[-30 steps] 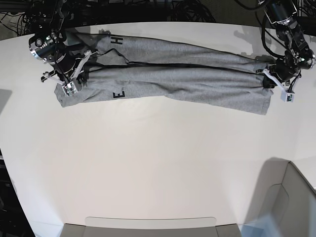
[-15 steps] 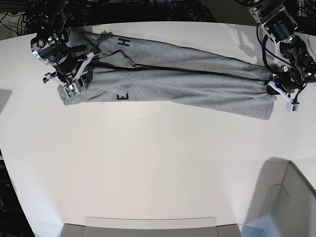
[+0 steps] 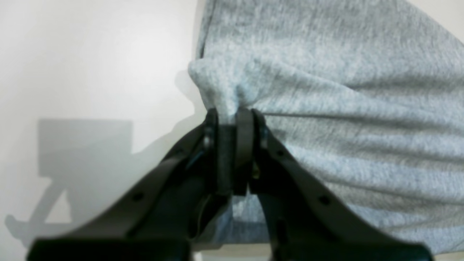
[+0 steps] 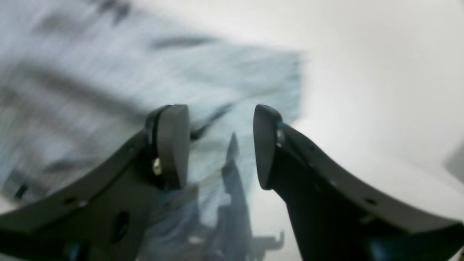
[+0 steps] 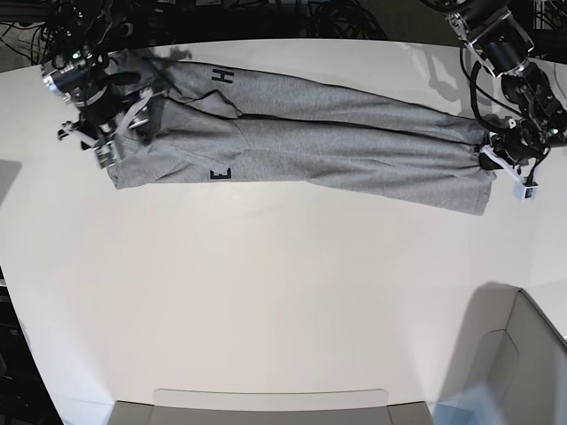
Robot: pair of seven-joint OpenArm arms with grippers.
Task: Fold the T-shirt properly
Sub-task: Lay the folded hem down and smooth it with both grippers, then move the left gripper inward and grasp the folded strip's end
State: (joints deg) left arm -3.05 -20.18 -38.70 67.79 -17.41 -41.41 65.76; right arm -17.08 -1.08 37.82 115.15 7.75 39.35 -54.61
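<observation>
Left wrist: left pincer [image 3: 233, 119] pinching the shirt's [image 3: 344, 108] edge.
Right wrist: right pincer [image 4: 221, 145] spread, empty (blurred).
Base: shirt lies as a long band across the desk [image 5: 283, 292]; best smooth it before folding

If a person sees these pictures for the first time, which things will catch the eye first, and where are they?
The long grey T-shirt catches the eye first: it lies as a narrow band across the far part of the white table, with black letters near its left end. At its right end the left hand is shut on a pinch of cloth, while at the other end the right hand stands open above the fabric.
</observation>
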